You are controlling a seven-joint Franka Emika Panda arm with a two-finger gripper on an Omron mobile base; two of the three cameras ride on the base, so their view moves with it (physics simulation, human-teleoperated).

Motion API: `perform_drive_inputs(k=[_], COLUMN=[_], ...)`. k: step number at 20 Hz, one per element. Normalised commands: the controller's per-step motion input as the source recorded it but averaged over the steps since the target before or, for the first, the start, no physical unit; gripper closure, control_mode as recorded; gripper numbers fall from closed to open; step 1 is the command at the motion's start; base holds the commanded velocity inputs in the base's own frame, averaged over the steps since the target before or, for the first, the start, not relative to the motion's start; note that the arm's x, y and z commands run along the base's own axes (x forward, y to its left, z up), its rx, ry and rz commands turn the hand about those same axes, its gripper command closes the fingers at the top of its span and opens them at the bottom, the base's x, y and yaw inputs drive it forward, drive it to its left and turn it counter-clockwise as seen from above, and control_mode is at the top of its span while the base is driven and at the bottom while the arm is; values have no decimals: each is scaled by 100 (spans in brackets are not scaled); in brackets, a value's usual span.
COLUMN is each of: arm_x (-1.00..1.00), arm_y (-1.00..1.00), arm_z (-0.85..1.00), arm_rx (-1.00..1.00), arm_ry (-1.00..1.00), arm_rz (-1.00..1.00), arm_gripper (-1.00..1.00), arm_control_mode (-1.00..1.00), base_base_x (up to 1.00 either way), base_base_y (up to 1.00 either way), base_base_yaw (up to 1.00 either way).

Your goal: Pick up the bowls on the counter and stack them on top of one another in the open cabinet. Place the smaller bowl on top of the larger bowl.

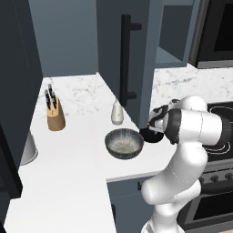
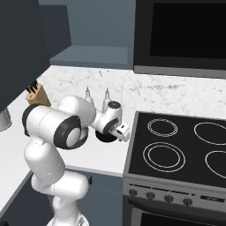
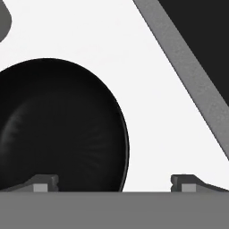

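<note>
The smaller bowl (image 3: 58, 125), glossy black, lies close under the hand, and its right rim runs between the two fingertips. My gripper (image 3: 115, 184) is open and low over that rim, holding nothing. From the left base view the black bowl (image 1: 149, 135) sits on the counter (image 1: 77, 159), partly behind the hand, right beside the larger grey speckled bowl (image 1: 124, 143). From the right base view the hand (image 2: 118, 131) hangs over the black bowl (image 2: 105, 137), and the arm hides most of the grey bowl. The open cabinet (image 1: 173, 54) is above, its door (image 1: 127, 59) swung out.
A white shaker bottle (image 1: 117, 113) stands behind the grey bowl. A knife block (image 1: 55, 116) is at the back left. The black stove (image 2: 176, 145) borders the counter just right of the bowls, with a dark oven unit (image 2: 181, 35) above it.
</note>
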Motion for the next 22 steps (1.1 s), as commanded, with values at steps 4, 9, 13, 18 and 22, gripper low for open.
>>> perform_drive_inputs(k=[4, 9, 13, 18, 22], arm_x=[23, 7, 0, -1, -19], arm_y=[0, 0, 0, -2, -2], arm_z=[-29, -14, 0, 29, 97], arm_rx=[0, 0, 0, 5, 11], arm_ry=[0, 0, 0, -7, -14], arm_rz=[0, 0, 0, 0, 0], arm_gripper=[-100, 100, 100, 100, 100], arm_control_mode=[-100, -100, -100, -100, -100], base_base_x=[0, 0, 0, 0, 0], base_base_y=[0, 0, 0, 0, 0], base_base_yaw=[0, 0, 0, 0, 0])
